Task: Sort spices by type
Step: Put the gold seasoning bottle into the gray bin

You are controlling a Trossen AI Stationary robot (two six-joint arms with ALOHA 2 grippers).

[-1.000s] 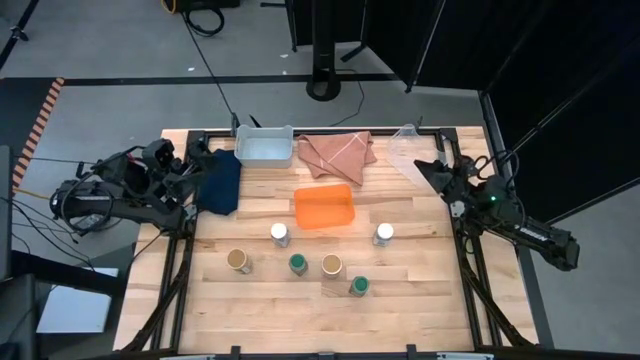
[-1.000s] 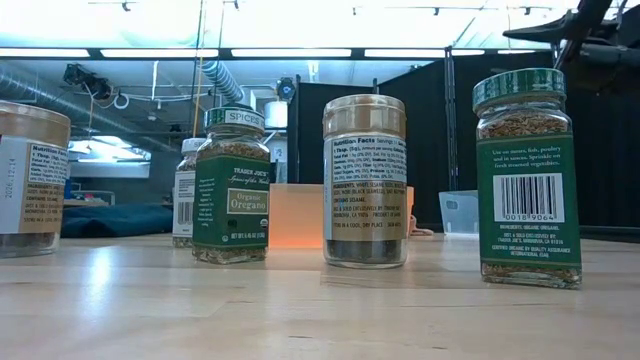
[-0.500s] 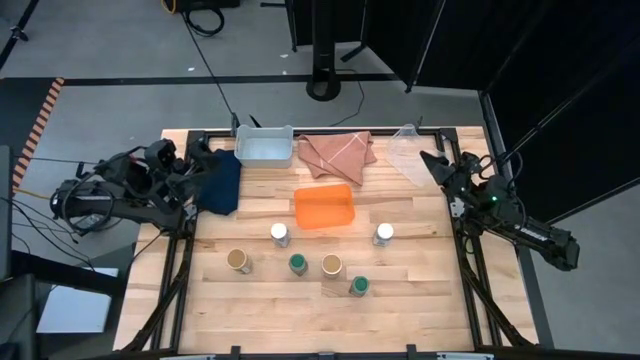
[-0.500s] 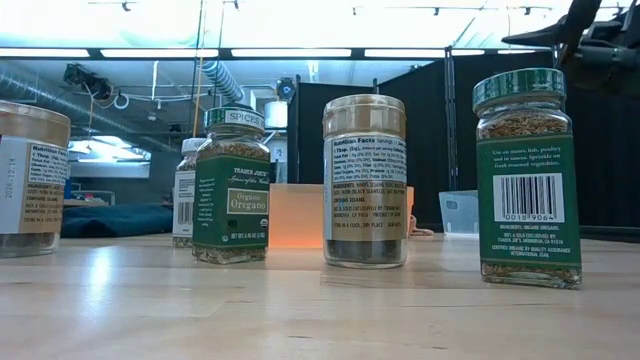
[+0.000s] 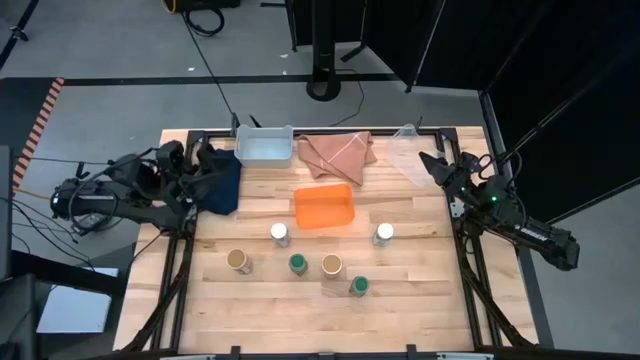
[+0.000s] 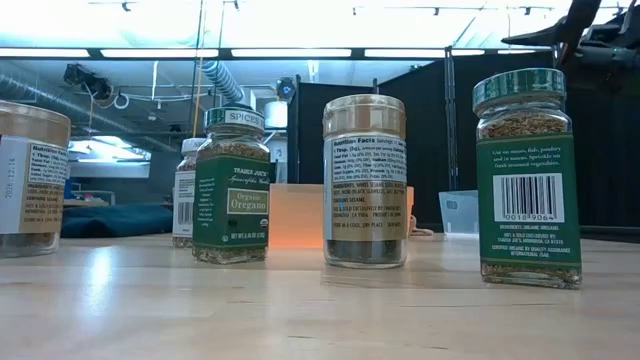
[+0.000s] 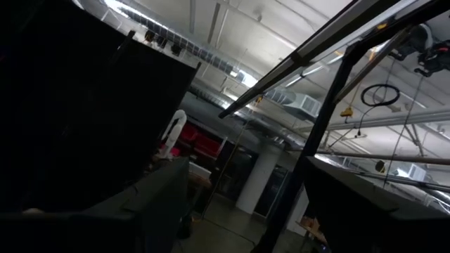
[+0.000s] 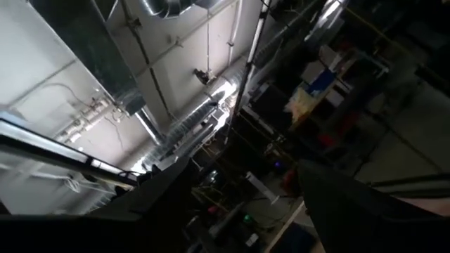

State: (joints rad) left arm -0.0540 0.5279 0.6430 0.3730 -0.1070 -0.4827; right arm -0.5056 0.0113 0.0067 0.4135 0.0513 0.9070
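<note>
Six spice jars stand upright on the wooden table (image 5: 420,300). The two white-capped ones (image 5: 280,233) (image 5: 384,233) are nearest the orange tray (image 5: 324,206). In front of them stand two tan-capped jars (image 5: 239,260) (image 5: 332,265) and two green-capped jars (image 5: 297,263) (image 5: 358,285). My left gripper (image 5: 205,162) hovers at the far left over a dark blue cloth (image 5: 220,185), open and tipped upward (image 7: 242,169). My right gripper (image 5: 430,163) hangs at the far right, open with nothing between its fingers (image 8: 242,169).
A pale grey bin (image 5: 265,146), a pink cloth (image 5: 338,152) and a clear plastic piece (image 5: 405,148) lie along the far edge. The low view shows a tan-capped jar (image 6: 365,180) and green-capped jars (image 6: 232,185) (image 6: 527,175) close up.
My right gripper has turned a little at its wrist while staying in place at the far right. The jars have not moved.
</note>
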